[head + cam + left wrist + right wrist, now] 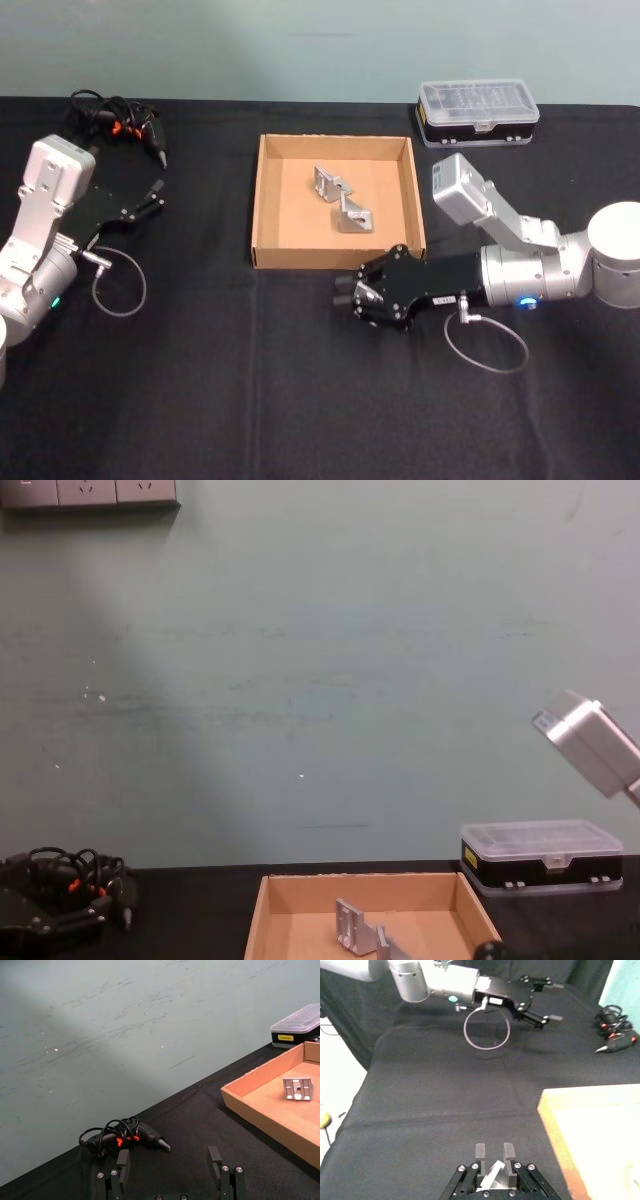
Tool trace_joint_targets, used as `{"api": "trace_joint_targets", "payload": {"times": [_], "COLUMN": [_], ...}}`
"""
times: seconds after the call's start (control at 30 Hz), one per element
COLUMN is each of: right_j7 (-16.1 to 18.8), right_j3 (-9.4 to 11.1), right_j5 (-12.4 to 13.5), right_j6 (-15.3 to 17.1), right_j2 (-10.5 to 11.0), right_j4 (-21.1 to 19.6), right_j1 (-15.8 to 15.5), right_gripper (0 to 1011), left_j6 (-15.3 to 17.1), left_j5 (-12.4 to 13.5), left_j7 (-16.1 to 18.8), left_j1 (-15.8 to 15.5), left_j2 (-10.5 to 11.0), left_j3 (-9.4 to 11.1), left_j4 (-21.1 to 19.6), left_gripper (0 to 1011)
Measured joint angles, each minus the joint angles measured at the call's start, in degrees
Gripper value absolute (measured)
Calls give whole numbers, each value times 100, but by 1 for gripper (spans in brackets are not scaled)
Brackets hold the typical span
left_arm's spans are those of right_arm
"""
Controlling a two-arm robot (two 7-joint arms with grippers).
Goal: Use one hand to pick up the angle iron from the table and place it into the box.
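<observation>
My right gripper [350, 296] hovers over the black table [200, 380], just in front of the tan cardboard box [258, 215] and near its front right corner. It is shut on a silvery angle iron [490, 1179], which sits between the close-set fingers [480, 1150]. Two more angle irons [342, 200] lie inside the box, one of them also seen as an angle iron [298, 1088] from the left wrist. My left gripper [155, 197] rests parked at the table's left side with its fingers [123, 1162] spread open and nothing between them.
A black glue gun with a tangled cable [125, 120] lies at the back left. A black plastic case with a clear lid [478, 112] stands behind the box on the right. A loose cable loop [487, 345] hangs under the right wrist.
</observation>
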Motion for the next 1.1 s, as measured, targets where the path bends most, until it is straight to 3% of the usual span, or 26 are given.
{"api": "trace_joint_targets", "payload": {"times": [1.1], "right_j7": [-105], "right_j3": [144], "right_j5": [-14], "right_j6": [-245], "right_j2": [-497], "right_j4": [724], "right_j1": [581], "right_gripper": [227], "left_j6": [0], "left_j5": [0], "left_j7": [0], "left_j1": [0], "left_j2": [0], "left_j3": [0], "left_j4": [0], "left_gripper": [1011]}}
